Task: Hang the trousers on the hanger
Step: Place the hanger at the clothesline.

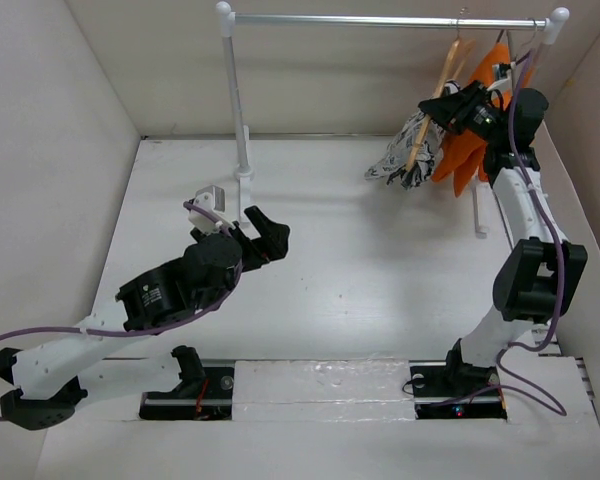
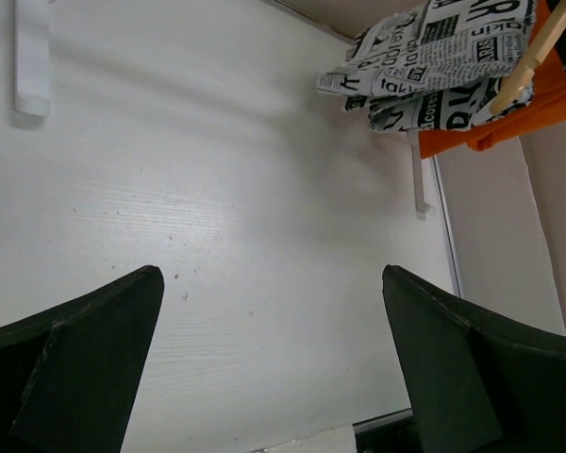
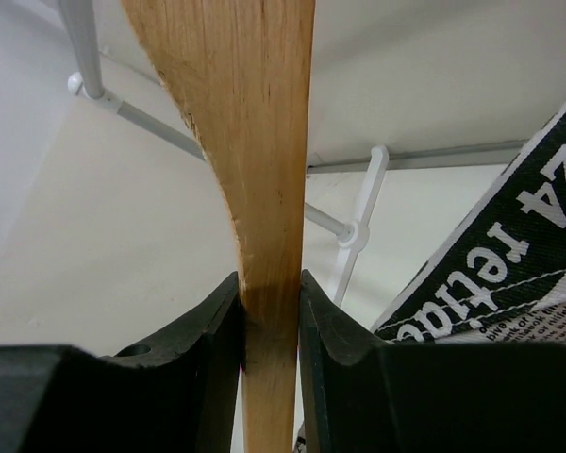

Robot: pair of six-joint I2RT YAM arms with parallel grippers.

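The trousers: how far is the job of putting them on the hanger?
Done: the trousers are draped over the hanger, by the rail. In hand: the right gripper clamps the hanger's wooden arm; the left gripper is open and empty. Left: probably only releasing the hanger, if its hook sits on the rail.

We see a robot lab cell — plain white panel walls (image 1: 50, 150) box in a white wood-grain tabletop (image 1: 380, 280), two black-and-white robot arms (image 1: 525, 230) bolted at its edge, a small white metal-railed clothes rack (image 1: 380, 19) behind.
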